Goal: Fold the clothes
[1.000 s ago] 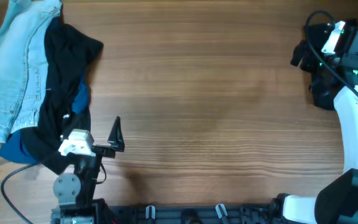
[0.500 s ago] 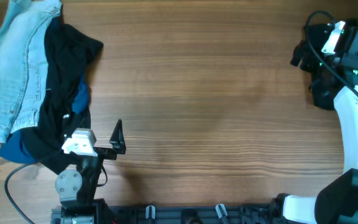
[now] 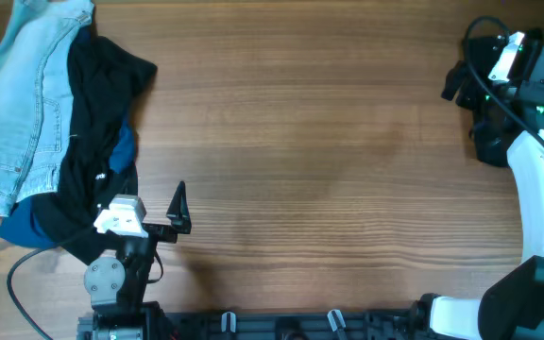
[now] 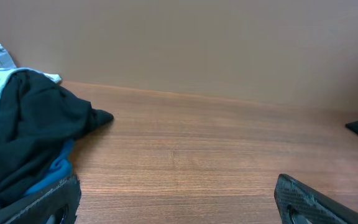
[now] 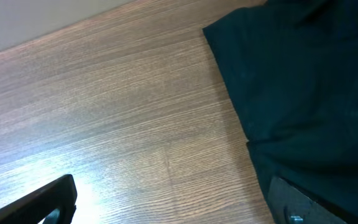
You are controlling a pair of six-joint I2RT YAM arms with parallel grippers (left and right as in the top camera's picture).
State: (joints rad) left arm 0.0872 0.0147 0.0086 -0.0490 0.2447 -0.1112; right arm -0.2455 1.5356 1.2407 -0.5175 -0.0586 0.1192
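Observation:
A pile of clothes lies at the table's left: light blue jeans, a black garment under them and a blue garment under it. In the left wrist view the black garment and the blue garment lie to the left. My left gripper is open and empty at the pile's near right edge; its fingers are spread wide, the left one over the dark clothes, the right one over bare wood. My right gripper is open and empty at the far right, beside a dark garment that also shows overhead.
The wooden table stretches between the two arms. The right arm's white link runs along the right edge. A cable loops at the front left.
My left gripper has shifted slightly right and toward the front edge, then stayed still. The right arm and the clothes have not moved.

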